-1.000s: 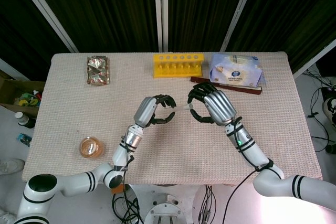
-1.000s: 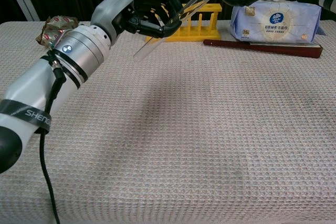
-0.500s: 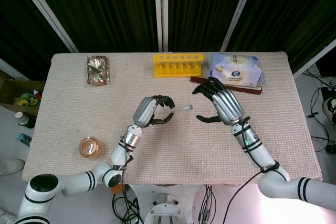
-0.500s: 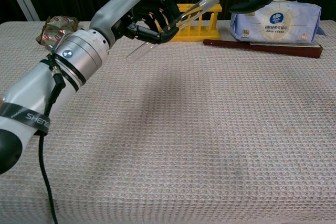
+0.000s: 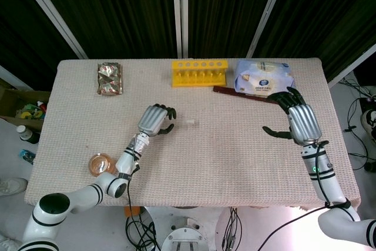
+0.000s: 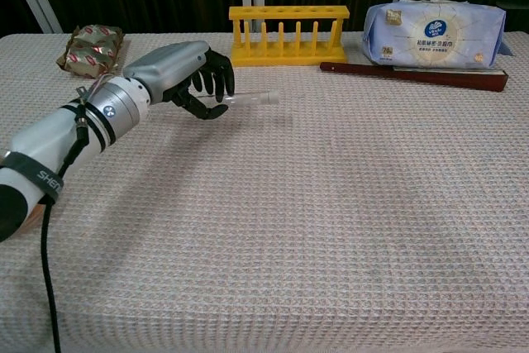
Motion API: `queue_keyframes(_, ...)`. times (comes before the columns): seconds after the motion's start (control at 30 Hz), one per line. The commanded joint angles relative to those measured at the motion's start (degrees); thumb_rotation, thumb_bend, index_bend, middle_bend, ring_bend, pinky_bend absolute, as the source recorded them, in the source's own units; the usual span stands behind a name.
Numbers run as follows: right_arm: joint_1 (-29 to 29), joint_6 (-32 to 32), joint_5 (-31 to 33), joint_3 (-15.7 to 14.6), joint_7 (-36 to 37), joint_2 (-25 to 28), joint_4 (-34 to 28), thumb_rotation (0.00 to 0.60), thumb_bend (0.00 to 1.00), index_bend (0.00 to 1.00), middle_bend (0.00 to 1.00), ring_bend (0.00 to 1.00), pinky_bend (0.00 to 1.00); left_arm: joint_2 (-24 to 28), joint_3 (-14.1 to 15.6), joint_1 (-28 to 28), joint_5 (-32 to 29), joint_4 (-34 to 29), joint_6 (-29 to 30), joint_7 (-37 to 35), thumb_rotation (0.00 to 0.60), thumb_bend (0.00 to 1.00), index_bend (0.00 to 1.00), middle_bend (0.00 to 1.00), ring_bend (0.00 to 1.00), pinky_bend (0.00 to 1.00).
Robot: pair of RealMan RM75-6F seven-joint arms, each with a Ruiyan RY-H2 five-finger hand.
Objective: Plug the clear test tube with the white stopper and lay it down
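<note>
The clear test tube lies nearly level, low over the mat, with the white stopper in its right end. My left hand is at the tube's left end, fingers curled around it and still holding it. Whether the tube touches the mat I cannot tell. My right hand is far off at the table's right side, fingers spread and holding nothing. The chest view does not show it.
A yellow tube rack stands at the back, with a tissue pack and a dark wooden bar to its right. A foil snack packet lies back left, an orange dish front left.
My right hand let go at the tube's mouth and drew back to the right. My left hand moved left and down, bringing the stoppered tube from tilted to level near the mat.
</note>
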Motion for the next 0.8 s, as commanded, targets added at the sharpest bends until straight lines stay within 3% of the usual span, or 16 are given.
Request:
queue_keyframes(0.03,-0.7,0.3,0.1,-0.2,1.2,0.0,0.9,0.6,0.03,0.32,0.3,0.19,0.13,-0.6,-0.2,-0.6,-1.6,0.6,-2.4,2.2,0.6,0.42,0.52,0.48,0.32,0.34)
queue_keyframes(0.2,-1.4,0.2,0.1,-0.1,3.0,-0.4,2.2,0.6,0.03,0.32,0.3,0.19,0.13,1.0,-0.7,-0.5,-4.0,-2.4,-4.6,6.6,0.6,0.4,0.28,0.29,0.19,0.28)
queue_keyframes(0.4,-2.6,0.1,0.8,-0.2,4.3,-0.1,3.2,0.6,0.03,0.32,0.3,0.19,0.13,5.5,-0.6,1.9,-4.3,-8.9,-2.0,8.7,0.6,0.36,0.22,0.25,0.17,0.24)
queue_keyframes(0.53,-4.1,-1.2,2.2,-1.2,4.4,1.6,4.6,0.6,0.06,0.32,0.3,0.19,0.14,14.0,-0.1,6.6,-3.5,-17.6,4.3,11.7,0.6,0.35,0.22,0.25,0.17,0.23)
queue_keyframes(0.8,-9.3,0.0,3.4,-4.2,1.5,6.9,5.9,0.6,0.26,0.29,0.3,0.19,0.21,37.4,2.3,20.6,-6.7,-33.7,14.5,14.7,0.6,0.29,0.25,0.26,0.17,0.22)
